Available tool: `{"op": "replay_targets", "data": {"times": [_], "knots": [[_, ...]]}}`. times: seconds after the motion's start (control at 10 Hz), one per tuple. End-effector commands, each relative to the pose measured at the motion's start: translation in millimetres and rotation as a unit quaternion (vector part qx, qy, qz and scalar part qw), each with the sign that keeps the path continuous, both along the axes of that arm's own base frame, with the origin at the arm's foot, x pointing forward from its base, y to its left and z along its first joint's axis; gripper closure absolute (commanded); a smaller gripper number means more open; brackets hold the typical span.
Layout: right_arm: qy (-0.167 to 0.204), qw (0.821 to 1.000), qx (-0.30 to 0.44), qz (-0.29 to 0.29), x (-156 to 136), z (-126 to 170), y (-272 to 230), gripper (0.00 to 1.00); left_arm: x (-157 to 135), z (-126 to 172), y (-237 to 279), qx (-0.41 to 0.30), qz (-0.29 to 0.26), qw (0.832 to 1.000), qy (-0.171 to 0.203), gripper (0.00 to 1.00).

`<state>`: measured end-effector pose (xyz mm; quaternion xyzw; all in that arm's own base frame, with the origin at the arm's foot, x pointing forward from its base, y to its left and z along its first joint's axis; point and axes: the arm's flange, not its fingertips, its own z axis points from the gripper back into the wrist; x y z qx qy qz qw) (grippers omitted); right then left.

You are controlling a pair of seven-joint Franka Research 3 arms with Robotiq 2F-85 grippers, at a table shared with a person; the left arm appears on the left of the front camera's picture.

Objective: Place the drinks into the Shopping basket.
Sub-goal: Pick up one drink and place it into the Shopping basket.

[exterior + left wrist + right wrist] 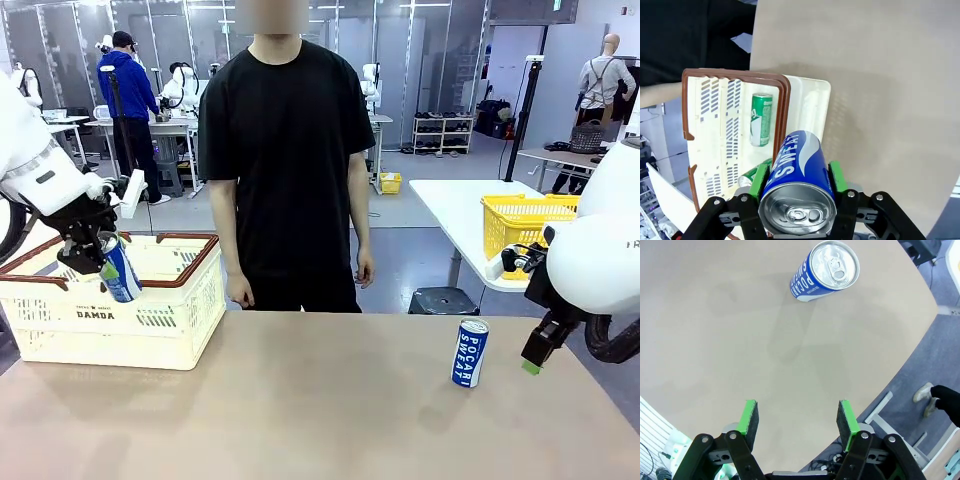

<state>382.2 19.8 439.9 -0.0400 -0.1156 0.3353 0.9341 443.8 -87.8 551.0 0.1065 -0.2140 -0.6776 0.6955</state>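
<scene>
Our left arm comes in from the side and holds our left gripper (97, 257) above the left end of the basket (150, 335), fingers tilted downward, pads clamped on a blue can (121, 272). Our right gripper (535, 357) hangs low, well right of the basket, jaws apart and holding nothing.

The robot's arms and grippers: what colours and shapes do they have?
The left arm and right arm have smooth, rounded white shells, with a black cable at the right wrist. The left gripper and right gripper are black linkages with bolts; each has two fingers faced with flat bright green pads.
</scene>
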Motion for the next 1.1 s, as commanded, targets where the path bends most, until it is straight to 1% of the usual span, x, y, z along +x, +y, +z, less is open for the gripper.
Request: {"op": "replay_targets", "data": {"times": [0.0, 0.1, 0.2, 0.3, 0.4, 0.6, 0.7, 0.8, 0.9, 1.0], "knots": [[0.0, 1.0, 0.002, -0.001, -1, 0, -1, 0.21, -1, 3, 2, 0.003, 0.003, 1.0, 0.006, 0.99], [0.0, 1.0, 0.002, -0.001, -1, 0, -1, 0.21, -1, 3, 2, 0.003, 0.003, 1.0, 0.006, 0.99], [0.0, 1.0, 0.002, -0.001, -1, 0, -1, 0.21, 0, -2, 0, 0.001, 0.0, 1.0, 0.004, 0.42], [0.0, 1.0, 0.002, -0.001, -1, 0, -1, 0.21, 12, 8, -1, 0.014, -0.009, 1.0, 0.013, 0.42], [0.0, 1.0, 0.002, -0.001, -1, 0, -1, 0.21, 28, 23, 2, 0.007, -0.031, 0.999, 0.021, 0.42], [0.0, 1.0, 0.002, -0.001, -1, 0, -1, 0.21, 50, 48, 11, 0.0, -0.043, 0.998, 0.038, 0.42], [0.0, 1.0, 0.002, -0.001, -1, 0, -1, 0.21, 61, 56, 14, -0.012, -0.056, 0.996, 0.063, 0.42], [0.0, 1.0, 0.002, -0.001, -1, 0, -1, 0.21, 79, 60, 17, -0.018, -0.062, 0.994, 0.084, 0.42], [0.0, 1.0, 0.002, -0.001, -1, 0, -1, 0.21, 86, 68, 18, -0.02, -0.075, 0.994, 0.077, 0.42], [0.0, 1.0, 0.002, -0.001, -1, 0, -1, 0.21, 99, 68, 23, -0.021, -0.078, 0.991, 0.105, 0.42]]}}
